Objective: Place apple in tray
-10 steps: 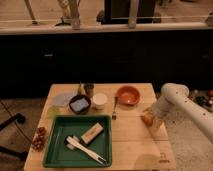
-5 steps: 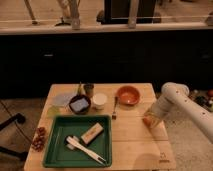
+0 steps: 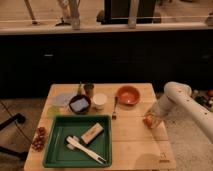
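Note:
The apple [image 3: 149, 120], small and yellowish-orange with a red blush, sits at the right side of the wooden table [image 3: 135, 150]. My gripper [image 3: 151, 118] is at the end of the white arm that reaches in from the right, and it is down around the apple. The dark green tray [image 3: 56, 150] lies at the front left of the table, well left of the gripper. It holds a tan block [image 3: 92, 133] and white utensils [image 3: 82, 147].
An orange bowl [image 3: 127, 95], a white cup [image 3: 100, 101], a dark bowl with blue contents [image 3: 79, 105], a dark cup [image 3: 89, 90] and a fork [image 3: 114, 109] stand behind the tray. Dark red grapes [image 3: 38, 139] lie at the table's left edge. A dark counter runs behind.
The gripper stays at the apple at the table's right side; the arm has shifted only slightly. Nothing else has moved.

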Robot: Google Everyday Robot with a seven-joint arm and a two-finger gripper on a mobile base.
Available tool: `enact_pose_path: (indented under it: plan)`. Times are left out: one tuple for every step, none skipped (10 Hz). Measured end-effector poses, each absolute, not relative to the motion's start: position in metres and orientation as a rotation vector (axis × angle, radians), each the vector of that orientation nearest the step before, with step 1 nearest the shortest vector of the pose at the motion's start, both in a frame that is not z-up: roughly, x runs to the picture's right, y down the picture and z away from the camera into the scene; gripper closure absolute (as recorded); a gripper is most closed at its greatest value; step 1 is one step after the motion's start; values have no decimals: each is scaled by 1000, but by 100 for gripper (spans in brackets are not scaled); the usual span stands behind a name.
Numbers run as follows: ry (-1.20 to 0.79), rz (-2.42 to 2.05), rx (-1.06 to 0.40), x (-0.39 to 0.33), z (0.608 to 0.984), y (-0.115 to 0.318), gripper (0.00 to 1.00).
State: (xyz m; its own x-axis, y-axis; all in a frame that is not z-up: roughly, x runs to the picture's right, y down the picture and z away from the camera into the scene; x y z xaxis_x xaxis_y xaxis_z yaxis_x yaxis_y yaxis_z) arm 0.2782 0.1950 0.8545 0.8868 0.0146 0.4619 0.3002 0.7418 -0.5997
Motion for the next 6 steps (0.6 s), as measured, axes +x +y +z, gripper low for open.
enact_pose_path:
  plan:
    - [-472, -159, -723, 277, 854, 195, 100]
    - [-483, -151, -716, 276, 852, 196, 100]
    - [-498, -138, -704, 276, 850, 196, 100]
    - [-506, -130, -692, 276, 848, 195, 100]
    - [-515, -125, -686, 275, 845, 195, 100]
    - [-531, -124, -676, 270, 844, 193, 100]
